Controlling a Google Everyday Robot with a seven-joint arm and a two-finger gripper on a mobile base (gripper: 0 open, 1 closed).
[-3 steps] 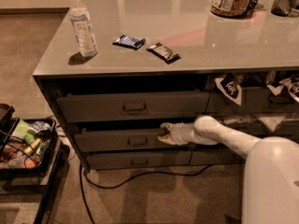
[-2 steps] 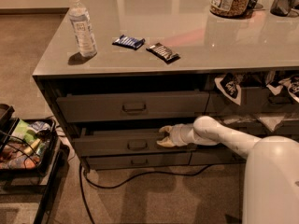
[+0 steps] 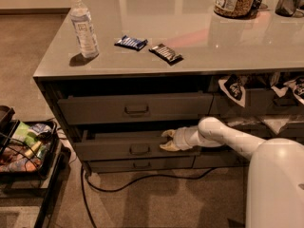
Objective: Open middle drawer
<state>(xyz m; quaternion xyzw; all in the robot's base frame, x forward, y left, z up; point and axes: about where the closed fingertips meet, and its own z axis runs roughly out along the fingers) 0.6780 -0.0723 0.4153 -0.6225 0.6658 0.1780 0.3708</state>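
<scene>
Camera view: gripper (image 3: 166, 141) meets middle drawer (image 3: 118, 150) at its upper right edge; hold cannot be told.

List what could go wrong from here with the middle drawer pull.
1. The gripper sits at the upper edge of the middle drawer, right of its loop pull and not on it. It may slip off, or the off-centre pull may skew the drawer.
2. A black cable lies on the floor below the drawers; backing away could snag it.

Cream claw (image 3: 167, 140) at the dark grey middle drawer (image 3: 114, 149), white arm (image 3: 230, 139), grey countertop (image 3: 199, 44)
</scene>
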